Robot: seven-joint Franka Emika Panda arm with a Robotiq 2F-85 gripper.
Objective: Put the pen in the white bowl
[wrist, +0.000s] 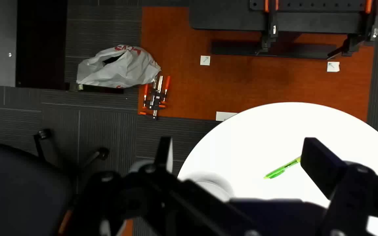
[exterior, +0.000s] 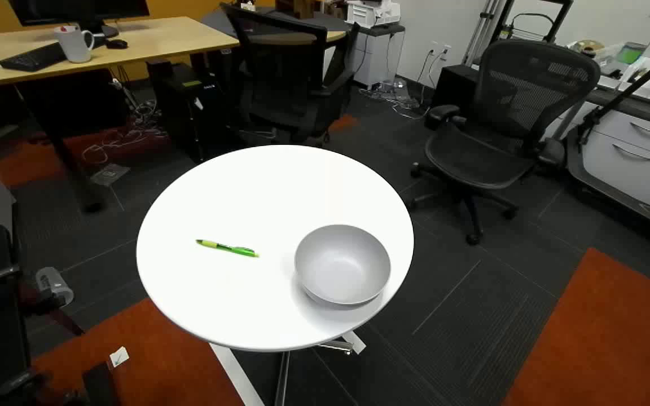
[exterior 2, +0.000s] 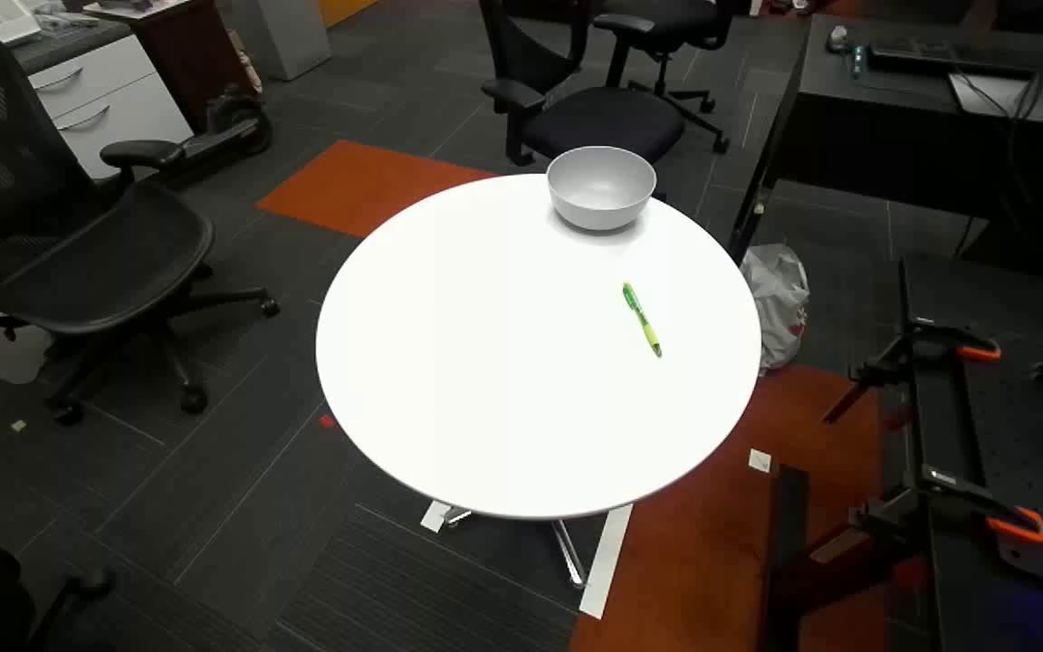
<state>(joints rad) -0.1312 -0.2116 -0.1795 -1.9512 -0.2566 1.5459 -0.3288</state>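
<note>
The pincer looks like it's hanging well above everything, its fingers sitting wide apart and holding nothing. In the wrist view (12 being up), the fingers are sitting at 9 and 3, while the green pen is lying flat on the tabletop, running 8 to 2, one finger hiding its yellow end. That's nearly lining up with the finger gap, so I'm thinking a wrist turn is being called for. The white bowl is standing mouth-up at the pen's 3 o'clock in an exterior view, well apart, probably leaving finger room. Only its wall seems to be getting in the way, so I'm guessing a lift over it. Farther out, a mesh chair is standing at 8 o'clock and a plastic bag is slumping at the pincer's 10, neither bothering the job imo.
</note>
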